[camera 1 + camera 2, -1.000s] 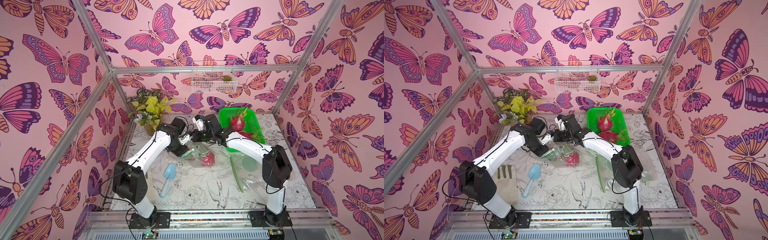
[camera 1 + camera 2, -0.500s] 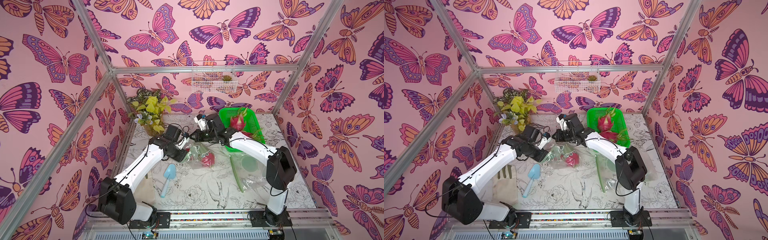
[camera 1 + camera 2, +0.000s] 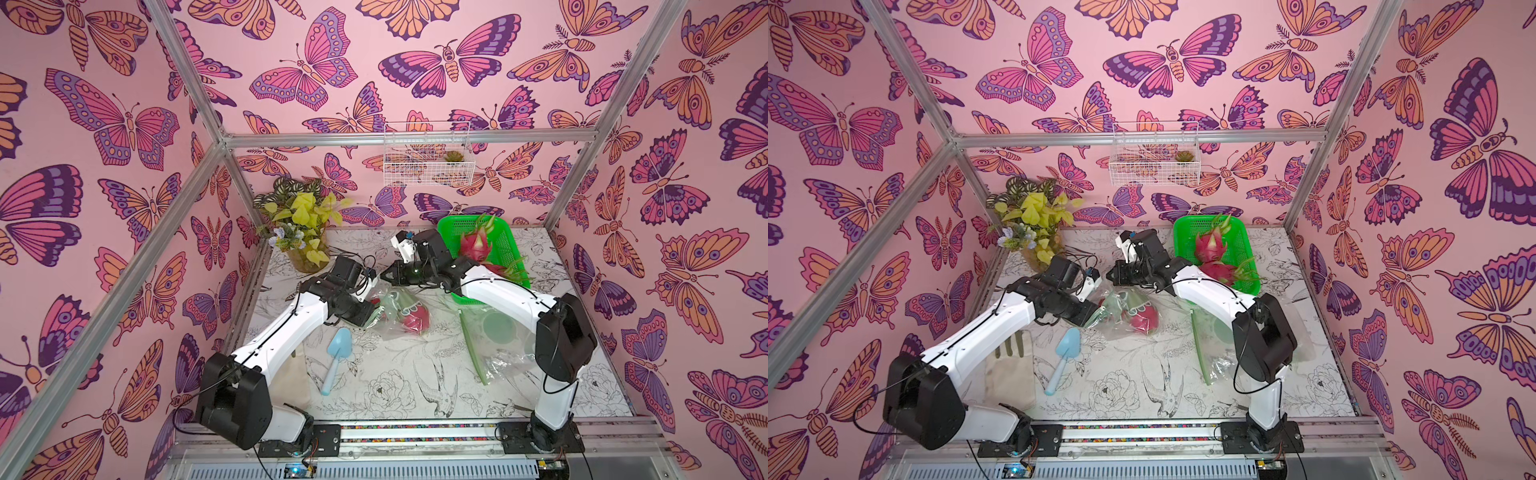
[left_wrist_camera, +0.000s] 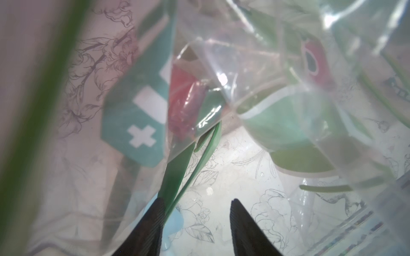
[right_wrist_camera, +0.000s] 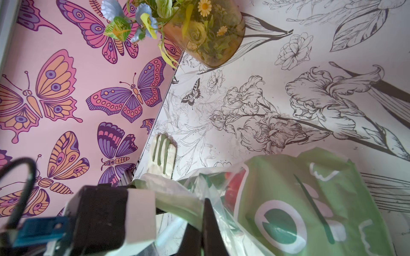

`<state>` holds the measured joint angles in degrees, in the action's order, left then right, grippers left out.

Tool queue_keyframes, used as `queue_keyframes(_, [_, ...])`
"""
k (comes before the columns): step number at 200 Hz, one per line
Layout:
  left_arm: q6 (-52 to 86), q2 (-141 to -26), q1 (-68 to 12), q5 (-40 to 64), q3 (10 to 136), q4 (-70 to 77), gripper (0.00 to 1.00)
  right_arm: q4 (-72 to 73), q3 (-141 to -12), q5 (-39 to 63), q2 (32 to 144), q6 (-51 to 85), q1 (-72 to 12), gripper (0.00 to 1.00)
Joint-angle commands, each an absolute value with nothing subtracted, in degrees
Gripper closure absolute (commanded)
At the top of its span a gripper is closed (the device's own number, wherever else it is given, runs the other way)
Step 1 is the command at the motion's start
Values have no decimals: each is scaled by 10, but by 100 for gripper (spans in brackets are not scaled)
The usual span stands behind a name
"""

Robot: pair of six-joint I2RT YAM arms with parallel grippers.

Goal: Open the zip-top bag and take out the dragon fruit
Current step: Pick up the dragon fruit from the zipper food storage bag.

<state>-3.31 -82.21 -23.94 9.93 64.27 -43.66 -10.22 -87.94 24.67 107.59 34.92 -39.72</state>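
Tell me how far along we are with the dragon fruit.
Done: two dragon fruit lie in the green basket, and an empty bag lies by the right arm. In hand: right gripper pinches the zip-top bag; left gripper is open inside its mouth. Left: the red fruit inside it.

Magenta dragon fruit; green basket; blue trowel.

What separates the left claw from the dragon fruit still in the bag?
The bag's clear plastic. Through it the left claw, jaws apart, faces the dragon fruit, with a green leafy tip reaching one finger.
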Motion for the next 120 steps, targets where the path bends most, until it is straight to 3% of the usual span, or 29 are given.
queue_keyframes(1, [-22,-847,-236,118,633,-463,53,-89,-878,223,1051,360,-388,100])
queue_keyframes(46, [-19,-862,-236,89,640,-460,46,-67,-868,231,1058,380,-389,100])
queue_keyframes(90, [-19,-867,-237,113,638,-458,65,-68,-868,225,1056,377,-388,100])
queue_keyframes(120, [-20,-873,-238,108,637,-462,73,-72,-867,221,1053,373,-388,100])
